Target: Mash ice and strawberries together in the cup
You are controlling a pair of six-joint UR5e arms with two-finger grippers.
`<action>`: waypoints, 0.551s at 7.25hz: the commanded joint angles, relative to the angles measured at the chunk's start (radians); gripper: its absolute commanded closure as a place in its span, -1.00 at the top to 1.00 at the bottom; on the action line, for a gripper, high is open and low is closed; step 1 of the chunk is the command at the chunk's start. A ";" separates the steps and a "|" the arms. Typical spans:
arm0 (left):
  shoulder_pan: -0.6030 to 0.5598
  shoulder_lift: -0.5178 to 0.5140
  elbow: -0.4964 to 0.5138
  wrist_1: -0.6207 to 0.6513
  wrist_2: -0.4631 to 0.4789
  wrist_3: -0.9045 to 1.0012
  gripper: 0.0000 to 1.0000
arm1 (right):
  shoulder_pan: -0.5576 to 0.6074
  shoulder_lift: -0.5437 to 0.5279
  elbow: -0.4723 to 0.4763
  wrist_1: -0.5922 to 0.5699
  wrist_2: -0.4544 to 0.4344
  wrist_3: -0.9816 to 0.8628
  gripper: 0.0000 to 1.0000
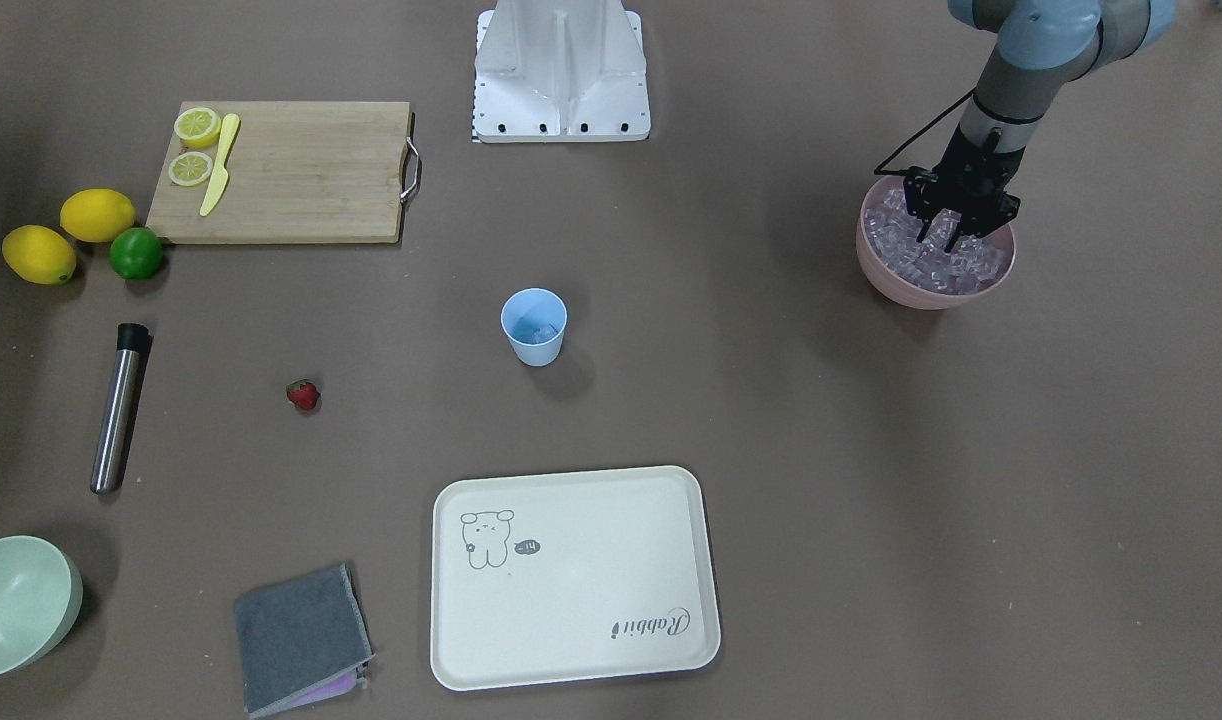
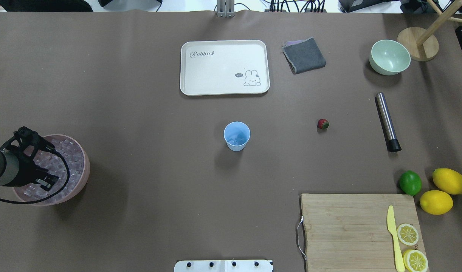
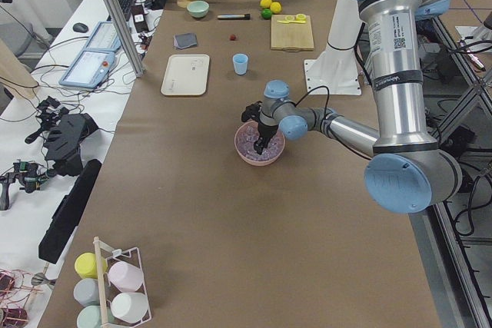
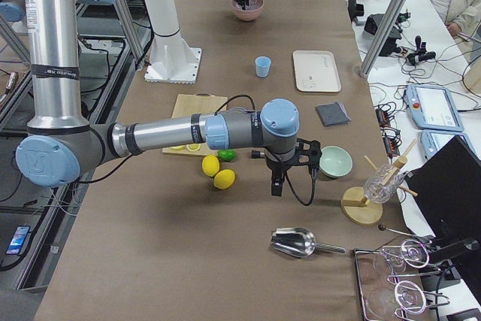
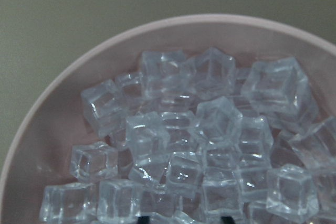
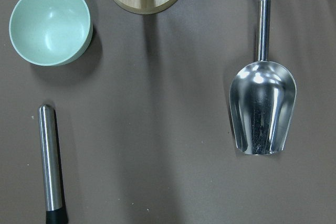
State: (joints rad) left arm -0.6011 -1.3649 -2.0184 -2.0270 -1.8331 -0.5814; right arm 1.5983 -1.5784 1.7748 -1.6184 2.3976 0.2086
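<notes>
The task looks to be at an early stage. The cup [image 1: 534, 326], mid-frame in the front view, seems to hold a little ice already. The strawberry [image 1: 303, 394] lies on the surface [image 1: 771, 420] to its left, and nothing is mashed. The metal masher [image 1: 118, 410] lies at far left. At upper right the left gripper [image 1: 943, 238] dips into the pink bowl [image 1: 931, 298] of ice [image 1: 906, 255], fingers apart and gripping nothing. The right gripper [image 4: 276, 186] is open and empty, well above the table. Nothing stands between bowl and cup, so only the bowl's rim needs clearing.
</notes>
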 commanded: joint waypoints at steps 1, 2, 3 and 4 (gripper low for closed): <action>-0.002 0.001 -0.008 -0.001 0.000 0.000 -1.00 | 0.000 0.000 0.000 0.000 0.000 0.000 1.00; -0.002 0.021 -0.028 -0.001 0.000 0.000 -1.00 | 0.000 0.000 0.000 0.000 0.000 0.002 1.00; -0.011 0.024 -0.052 0.001 -0.003 0.000 -1.00 | 0.000 0.000 0.002 0.000 0.002 0.002 1.00; -0.025 0.052 -0.084 0.001 -0.003 0.000 -1.00 | 0.000 0.000 0.005 0.000 0.002 0.003 1.00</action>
State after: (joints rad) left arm -0.6117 -1.3386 -2.0659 -2.0269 -1.8350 -0.5814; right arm 1.5984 -1.5785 1.7766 -1.6184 2.3985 0.2103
